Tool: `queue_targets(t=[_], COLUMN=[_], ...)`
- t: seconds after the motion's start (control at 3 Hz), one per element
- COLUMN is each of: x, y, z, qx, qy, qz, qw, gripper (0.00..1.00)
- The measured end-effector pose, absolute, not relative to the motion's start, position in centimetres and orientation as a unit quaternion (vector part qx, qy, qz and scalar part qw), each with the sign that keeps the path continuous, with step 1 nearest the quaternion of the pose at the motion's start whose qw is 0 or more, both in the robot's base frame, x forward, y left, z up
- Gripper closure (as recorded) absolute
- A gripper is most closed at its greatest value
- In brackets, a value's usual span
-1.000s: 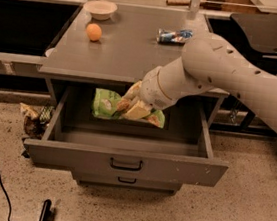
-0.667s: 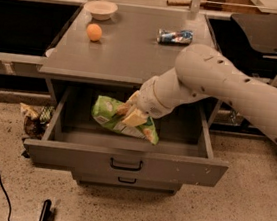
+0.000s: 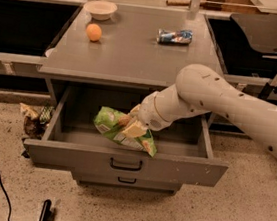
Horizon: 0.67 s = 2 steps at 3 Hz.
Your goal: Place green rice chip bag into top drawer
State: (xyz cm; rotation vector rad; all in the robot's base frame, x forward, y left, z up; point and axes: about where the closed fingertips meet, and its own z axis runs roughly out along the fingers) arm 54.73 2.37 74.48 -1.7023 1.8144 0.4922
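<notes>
The green rice chip bag is crinkly bright green with a white patch and hangs tilted inside the open top drawer, its lower end over the drawer's front panel. My gripper reaches down from the right on a white arm and is shut on the bag's middle, holding it above the drawer floor. The drawer is pulled out, with a dark loop handle on its front.
On the grey cabinet top lie an orange, a white bowl and a blue-and-silver can. A narrower lower drawer sits below. Crumpled wrappers lie on the floor at the left.
My gripper has moved down with the green bag in it. The bag now hangs lower inside the drawer.
</notes>
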Motion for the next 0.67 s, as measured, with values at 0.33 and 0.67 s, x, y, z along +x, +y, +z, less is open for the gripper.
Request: queue_targets(t=[0.33,0.67], x=[54.77,54.95], y=[1.88,1.31], z=[73.61,73.23], qx=[-0.623,-0.609], qy=[0.695,0.702], qz=[0.195,0.200], qw=[0.302,0.310], gripper=[0.82,0.59])
